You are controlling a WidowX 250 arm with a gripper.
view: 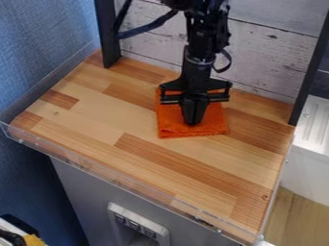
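We see an orange cloth (168, 126) lying flat on a wooden tabletop (96, 115), between one and two o'clock from the tabletop's middle. It is roughly square, with a slightly uneven near edge. Taking the cloth as the centre of our clock, we find a black robot arm (197, 55) coming down from twelve o'clock. Its black gripper (193, 121) points downward over the cloth, fingers pressed together and tips at the cloth's surface; we cannot tell whether any fabric is caught between them. A dark cable (149, 28) loops out from the arm toward eleven o'clock.

The tabletop is made of light and reddish-brown wood strips, and a clear rim (145, 190) runs along its near edge, from about five round to nine o'clock. Behind the cloth, from eleven to one o'clock, we see a backboard (270, 53) of whitewashed, weathered planks. One black post (108, 36) stands near eleven o'clock, another (311, 79) near two.

Farther out, a textured blue wall (38, 43) rises at ten o'clock. Between six and seven o'clock, below the tabletop, a pale switch panel (136, 225) sits on a grey cabinet front (83, 194). A white ridged surface (315, 122) lies at three o'clock, with wooden flooring (298, 218) toward five.
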